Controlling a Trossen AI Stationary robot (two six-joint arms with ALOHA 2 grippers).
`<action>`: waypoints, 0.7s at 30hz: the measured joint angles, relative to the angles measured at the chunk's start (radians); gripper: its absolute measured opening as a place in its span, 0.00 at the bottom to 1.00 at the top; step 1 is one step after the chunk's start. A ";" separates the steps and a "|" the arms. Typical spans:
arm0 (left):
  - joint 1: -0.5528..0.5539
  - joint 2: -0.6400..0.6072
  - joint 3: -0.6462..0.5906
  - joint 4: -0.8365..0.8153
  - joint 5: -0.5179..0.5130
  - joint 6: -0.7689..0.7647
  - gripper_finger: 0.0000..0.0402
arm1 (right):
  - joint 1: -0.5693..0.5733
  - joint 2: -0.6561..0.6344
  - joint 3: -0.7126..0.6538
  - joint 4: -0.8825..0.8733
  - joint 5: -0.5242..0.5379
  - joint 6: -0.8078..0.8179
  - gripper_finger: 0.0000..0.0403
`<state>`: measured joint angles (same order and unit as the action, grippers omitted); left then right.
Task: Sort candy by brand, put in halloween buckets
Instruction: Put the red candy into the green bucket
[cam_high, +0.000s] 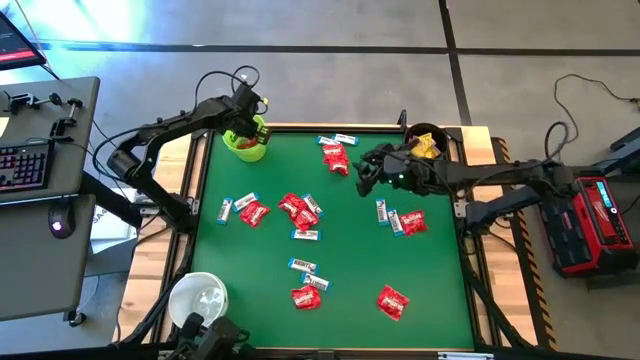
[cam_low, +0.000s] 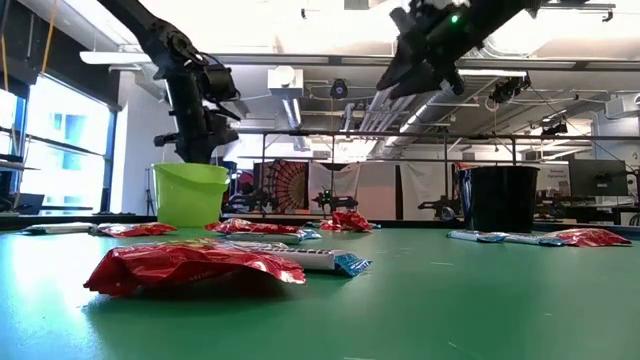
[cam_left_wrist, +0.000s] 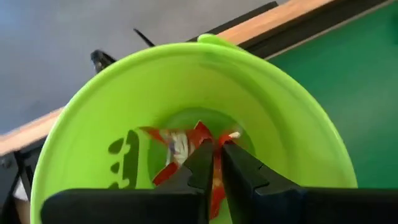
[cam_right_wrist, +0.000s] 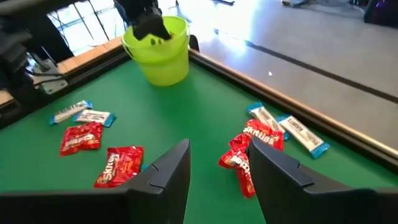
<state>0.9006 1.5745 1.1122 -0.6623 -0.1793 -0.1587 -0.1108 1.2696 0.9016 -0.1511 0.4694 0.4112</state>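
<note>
The lime green bucket (cam_high: 246, 143) stands on its base at the table's far left corner. My left gripper (cam_left_wrist: 217, 155) hangs in its mouth, shut on a red packet; more red packets (cam_left_wrist: 177, 149) lie on the bucket's floor. My right gripper (cam_right_wrist: 217, 163) is open and holds nothing. It hovers above the mat (cam_high: 366, 176) left of the black bucket (cam_high: 427, 140), which has yellow packets (cam_high: 426, 148) inside. Red packets (cam_right_wrist: 249, 149) and white-and-blue bars (cam_right_wrist: 298, 134) lie flat on the mat ahead of it. The white bucket (cam_high: 198, 298) stands at the near left corner. My left gripper pinches a red packet (cam_left_wrist: 217, 177) between its two fingers, coming from above and pointing down into the green bucket. The packet shows as a thin red strip in the narrow gap between the fingers (cam_left_wrist: 202, 165), clear of the bucket's floor. Which part of it is held I cannot tell.
Red packets (cam_high: 299, 208) and bars (cam_high: 303, 265) lie scattered over the green mat, most in the middle and far half. A raised wooden rim (cam_high: 330, 127) borders the table. A desk with a keyboard (cam_high: 25, 165) stands off the left side.
</note>
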 joint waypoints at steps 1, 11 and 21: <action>-0.002 0.000 0.000 -0.001 0.008 0.011 0.08 | -0.005 0.017 0.000 0.005 -0.008 0.001 0.37; -0.066 -0.056 0.000 0.022 0.066 0.020 0.29 | -0.092 0.207 0.000 0.115 -0.246 -0.043 0.40; -0.220 -0.269 0.000 0.218 0.058 -0.015 0.39 | -0.211 0.331 0.000 0.183 -0.399 -0.274 0.63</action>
<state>0.6804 1.3054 1.1122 -0.4447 -0.1218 -0.1738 -0.3217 1.6002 0.9016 0.0320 0.0700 0.1372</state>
